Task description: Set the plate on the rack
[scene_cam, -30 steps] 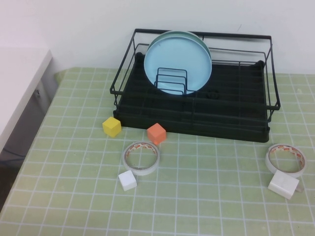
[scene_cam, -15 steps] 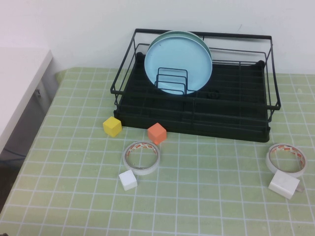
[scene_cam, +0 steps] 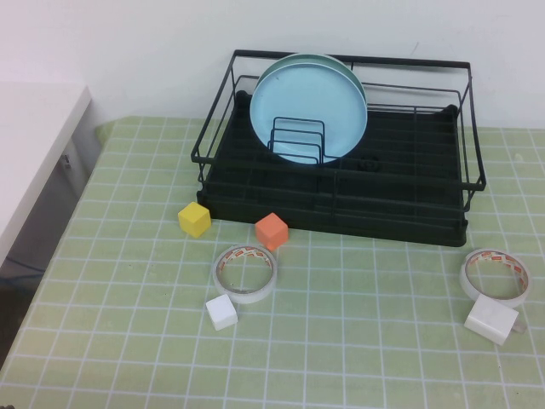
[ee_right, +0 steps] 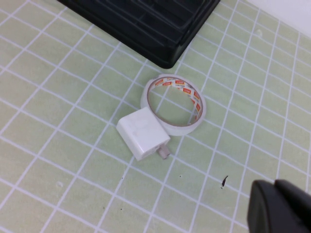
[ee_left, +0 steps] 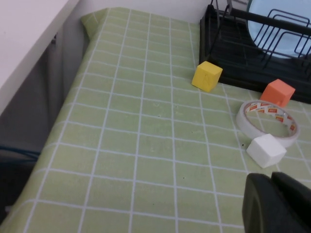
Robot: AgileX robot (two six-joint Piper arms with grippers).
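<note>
Left gripper (ee_left: 277, 204) is low at the near table edge, fingers pressed together, holding nothing; just beyond them lie a white cube (ee_left: 266, 150) and a tape roll (ee_left: 268, 121). Right gripper (ee_right: 282, 206) is likewise clenched and empty, with a white charger (ee_right: 142, 133) and a second tape roll (ee_right: 174, 104) ahead of its fingers. Farthest off, the plate (scene_cam: 306, 106) stands upright among the dividers of the rack (scene_cam: 341, 200), leaning on a green plate (scene_cam: 356, 78) behind. Placement looks complete; keep both arms clear of the rails.
</note>
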